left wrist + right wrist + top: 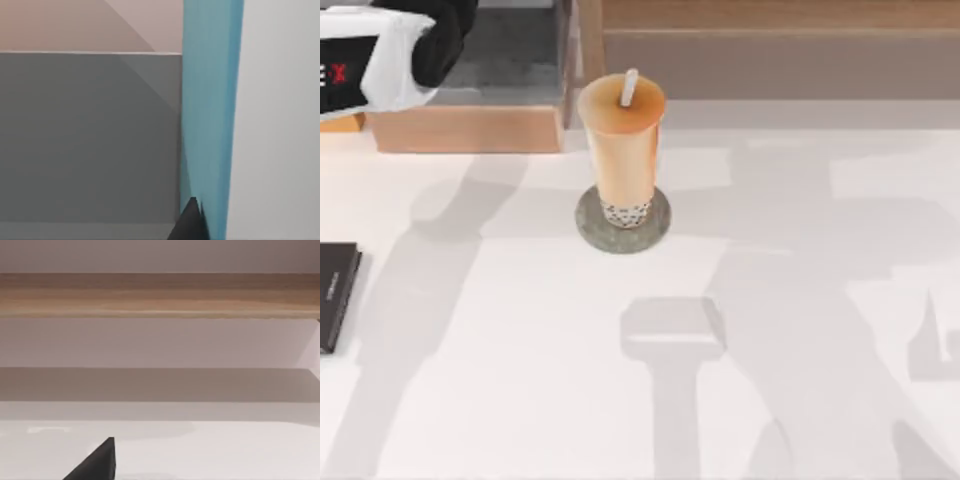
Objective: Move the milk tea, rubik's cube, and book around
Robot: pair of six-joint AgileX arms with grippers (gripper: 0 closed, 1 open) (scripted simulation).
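Currently the left arm (380, 50), white shell with a black wrist, sits at the worktop's far-left corner over a wooden shelf unit (470, 128). Left wrist view: one thin book with a teal-blue cover (210, 115) stands on edge just beside a dark fingertip (192, 222), against a grey panel (90, 135). Whether the left jaws clamp the book, and how wide they stand, cannot be told from this angle.

One tall tapered cup of orange-tan milk tea (623, 150), flat orange lid, white straw, dark pearls at the bottom, stands upright on one round grey coaster disc (588, 225), centre-left on the white worktop (520, 380), near the far edge.

One flat black slab (335, 295) lies at the worktop's left edge, partly cut off.

Right wrist view: one dark fingertip (97, 462) over the pale worktop, a wooden rail (160, 295) beyond; the opening of the right jaws cannot be told
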